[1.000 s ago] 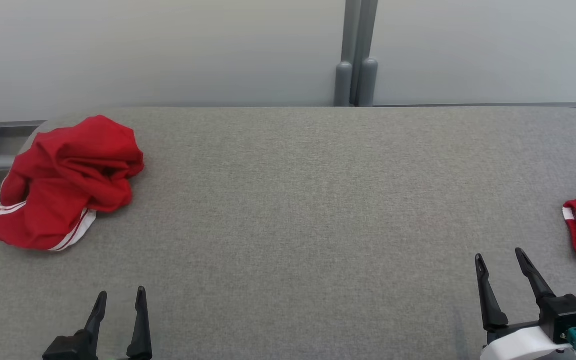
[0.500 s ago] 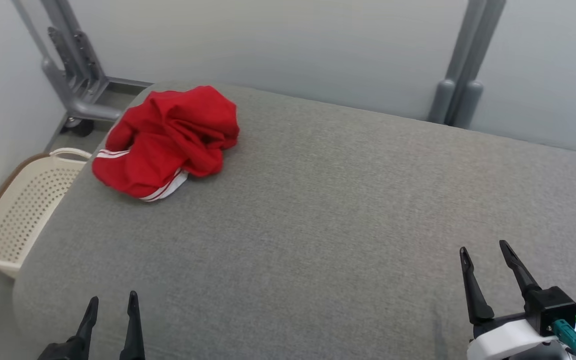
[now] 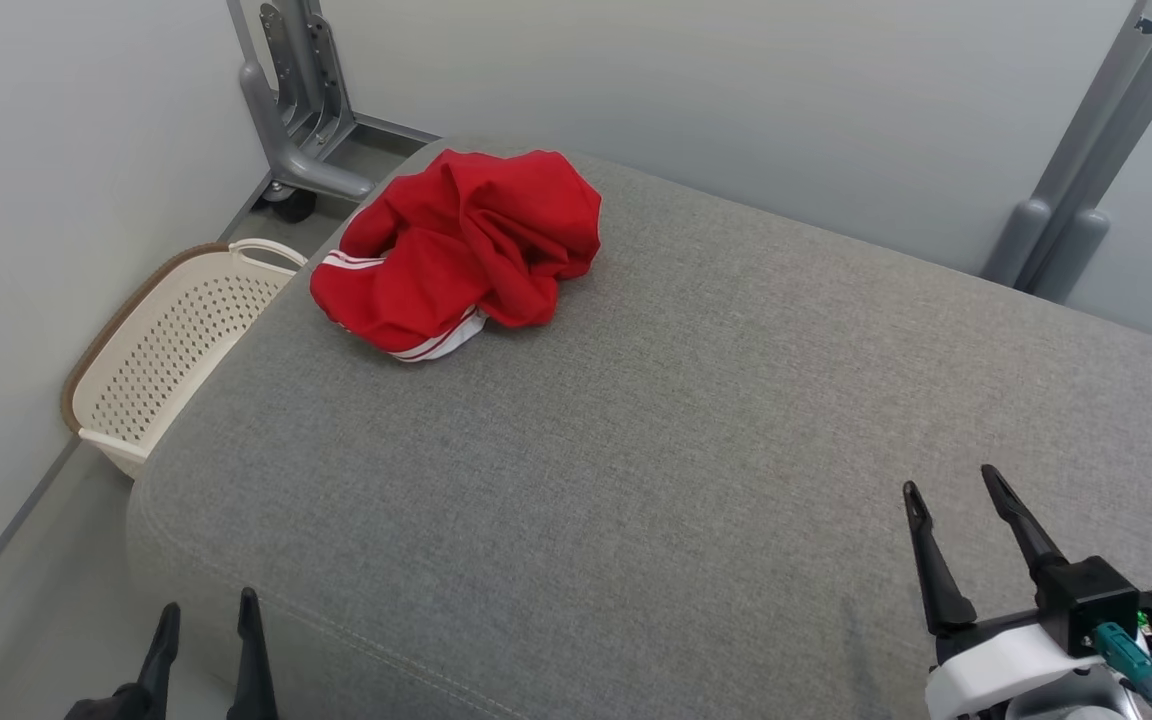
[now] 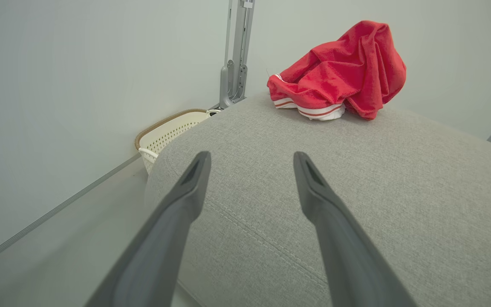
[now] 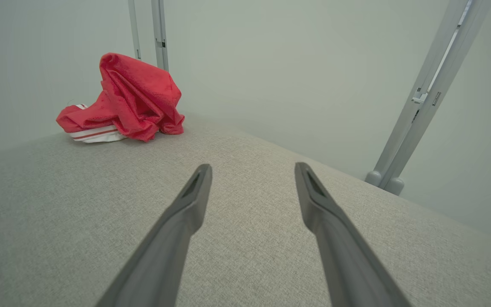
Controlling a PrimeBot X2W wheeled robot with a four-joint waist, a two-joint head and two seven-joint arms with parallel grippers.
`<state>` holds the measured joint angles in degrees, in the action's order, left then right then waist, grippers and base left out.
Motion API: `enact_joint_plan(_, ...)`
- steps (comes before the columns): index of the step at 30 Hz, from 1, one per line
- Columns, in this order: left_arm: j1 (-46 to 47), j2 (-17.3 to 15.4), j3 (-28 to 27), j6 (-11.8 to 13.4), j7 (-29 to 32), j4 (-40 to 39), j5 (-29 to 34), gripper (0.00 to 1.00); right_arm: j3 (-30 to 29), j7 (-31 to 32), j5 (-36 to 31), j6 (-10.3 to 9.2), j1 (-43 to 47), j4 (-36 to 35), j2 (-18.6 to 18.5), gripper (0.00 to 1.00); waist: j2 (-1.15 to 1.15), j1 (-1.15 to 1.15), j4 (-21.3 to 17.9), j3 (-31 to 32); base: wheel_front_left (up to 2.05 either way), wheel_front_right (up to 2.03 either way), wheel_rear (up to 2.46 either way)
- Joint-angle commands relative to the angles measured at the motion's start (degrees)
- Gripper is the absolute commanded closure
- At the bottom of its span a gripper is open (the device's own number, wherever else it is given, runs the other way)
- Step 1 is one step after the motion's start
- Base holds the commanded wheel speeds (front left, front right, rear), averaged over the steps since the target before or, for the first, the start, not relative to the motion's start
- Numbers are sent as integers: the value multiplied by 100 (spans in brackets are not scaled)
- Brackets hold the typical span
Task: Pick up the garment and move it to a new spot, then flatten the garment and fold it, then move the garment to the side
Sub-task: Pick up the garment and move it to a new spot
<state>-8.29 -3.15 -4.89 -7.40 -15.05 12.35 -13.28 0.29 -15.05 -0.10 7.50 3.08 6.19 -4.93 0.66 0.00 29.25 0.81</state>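
The left gripper (image 3: 209, 602) stands spread, its two long dark fingers apart with nothing between them. They point up the head view from the lower left, just off the near left corner of the grey, cloth-covered padded table (image 3: 636, 450). In the left wrist view the fingers aim across the table's rounded, seamed edge. The right gripper (image 3: 950, 480) is likewise spread and holds nothing. It hovers low over the near right part of the table, its fingers leaning slightly leftward from a white wrist housing (image 3: 996, 670) that carries a teal connector (image 3: 1126, 650).

Beyond both lies bare grey cloth, and then the crumpled red garment with white stripes along one hem (image 3: 466, 240). It sits heaped at the far left corner of the table, close to the far and left edges and well apart from either gripper. The striped hem faces the near side, and folds pile up behind it.

On the pale floor (image 3: 36, 600) beside the table's left edge stands a cream perforated plastic basket with a brown rim (image 3: 166, 350), set against the pale wall (image 3: 56, 150). Behind the garment a grey metal stand (image 3: 286, 120) rises from a dark caster (image 3: 291, 205). Two grey metal posts (image 3: 1066, 220) lean up behind the table's far right side.
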Motion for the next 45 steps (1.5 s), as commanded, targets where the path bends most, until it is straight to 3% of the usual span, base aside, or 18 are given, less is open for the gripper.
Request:
enact_joint_plan(1, 108, 17, 56, -14, -16, 18, -39, 0, -76, -18, 34, -1, 88, -6, -25, 0, -66, 0, -8, 6, 0, 0, 0)
enact_joint_plan(7, 902, -197, 318, -15, 316, -110, -534, 0, -234, -17, -62, -1, -55, -216, -123, 0, -66, 0, -254, -478, 0, 0, 0)
enact_joint_plan(12, 2136, -439, 527, -7, 1489, -386, -1353, 0, -290, -17, -108, -1, -445, -357, -358, 0, -66, 0, -527, -1238, 0, 0, 0)
enact_joint_plan(14, 2778, -757, 634, -4, 1979, -448, -1346, 0, -261, -17, -126, -1, -638, -398, -461, 0, -66, 0, -656, -1594, 0, 0, 0)
enact_joint_plan(16, 3352, -788, 647, -10, 2511, -344, -1669, 0, -202, -18, -139, -1, -854, -427, -560, 0, -66, 0, -801, -1932, 0, 0, 0)
enact_joint_plan(19, 4214, -997, 588, 16, 3254, -60, -1945, 0, -133, -18, -146, -1, -1116, -460, -687, 0, -66, 0, -1015, -2346, 0, 0, 0)
enact_joint_plan(20, 4214, -997, 588, 16, 3254, -60, -1945, 0, -133, -18, -146, -1, -1116, -460, -687, 0, -66, 0, -1015, -2346, 0, 0, 0)
enact_joint_plan(21, 4704, -1085, 539, 63, 3683, 243, -2126, 0, -74, -17, -135, -1, -1261, -475, -719, 0, -66, 0, -1170, -2551, 0, 0, 0)
enact_joint_plan(24, 5306, -1204, 467, 155, 4128, 797, -2278, 0, -25, -18, -117, -1, -1442, -488, -748, 0, -66, 0, -1404, -2769, 0, 0, 0)
enact_joint_plan(34, 6273, -1647, 516, 220, 4555, 2280, -2191, 0, 199, -18, -87, -1, -1821, -528, -734, 0, -66, 0, -2053, -3106, 0, 0, 0)
enact_joint_plan(38, 6334, -1876, 470, 276, 4362, 2861, -2075, 0, 319, -17, -80, -1, -1942, -583, -673, 0, -66, 0, -2373, -3176, 0, 0, 0)
enact_joint_plan(44, 6091, -1857, 472, 346, 4076, 3803, -2051, 0, 139, -17, -81, -1, -1763, -671, -622, 0, -66, 0, -2607, -3191, 0, 0, 0)
enact_joint_plan(45, 6080, -1867, 506, 341, 4048, 3901, -2028, 12, 110, -17, -77, -1, -1748, -680, -634, 0, -66, 0, -2611, -3190, 0, 0, 0)
